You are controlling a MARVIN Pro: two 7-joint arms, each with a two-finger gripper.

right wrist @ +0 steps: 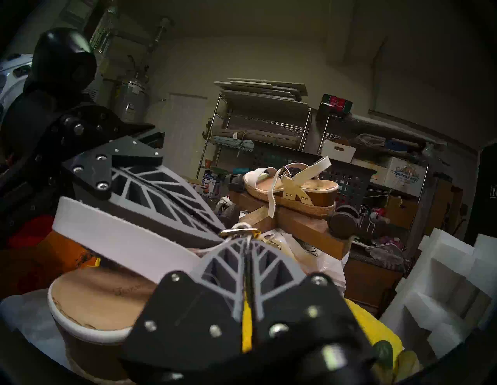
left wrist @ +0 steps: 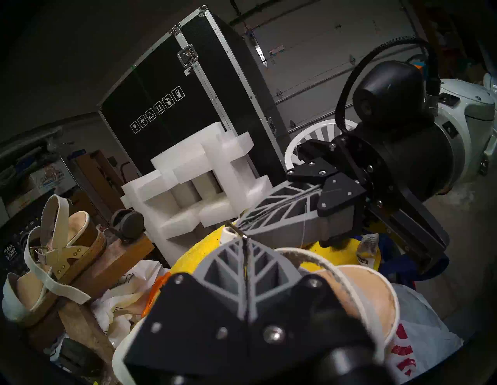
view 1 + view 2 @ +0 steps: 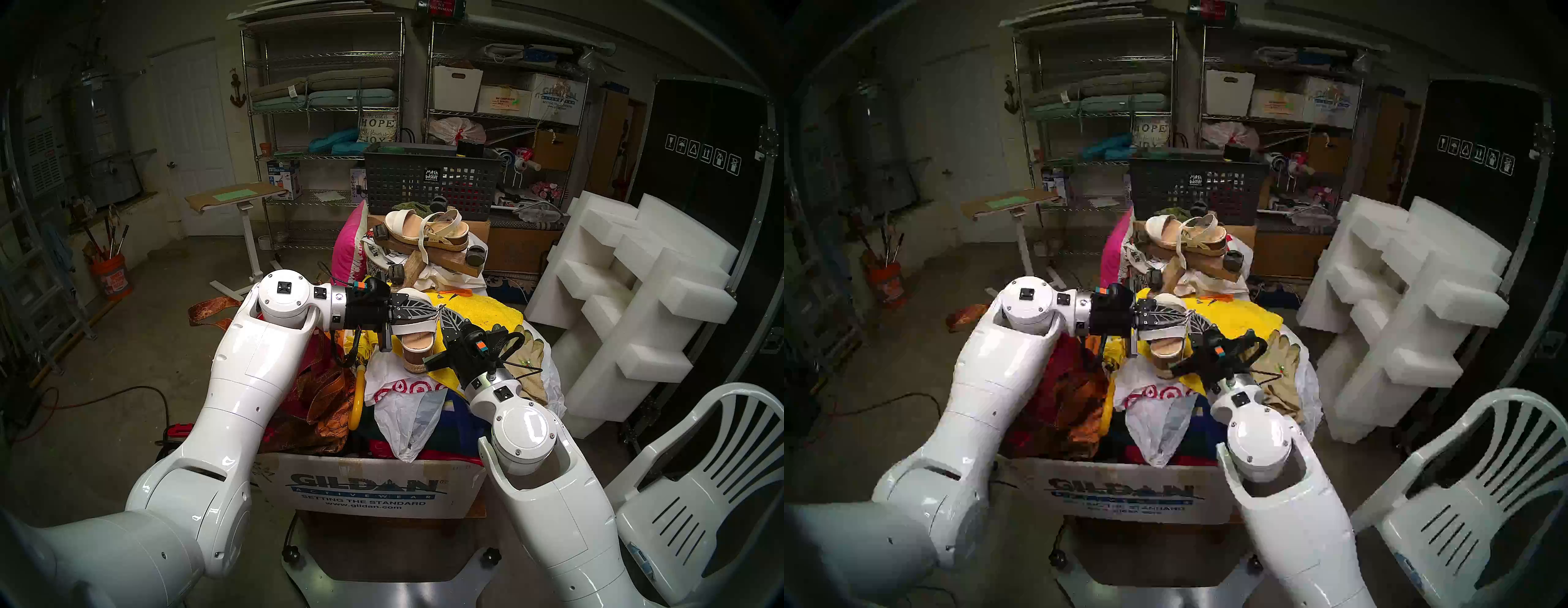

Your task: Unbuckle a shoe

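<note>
With our left gripper point(image 3: 428, 306) clamped on the shoe point(image 3: 418, 335)'s thin strap beside the buckle point(image 1: 238, 231), our right gripper point(image 3: 443, 312) pinched the strap end, apparently to free it.

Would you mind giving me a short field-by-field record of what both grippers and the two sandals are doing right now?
left gripper: shut, fingertips at the thin ankle strap of the wedge sandal
right gripper: shut, tips at the gold buckle; what exactly is pinched cannot be told
wedge sandal position: between the two grippers, above the white plastic bag on the clutter pile
buckle state: cannot tell whether undone
platform sandal: untouched, farther back on a wooden board
cardboard box: in front, under the pile
</note>
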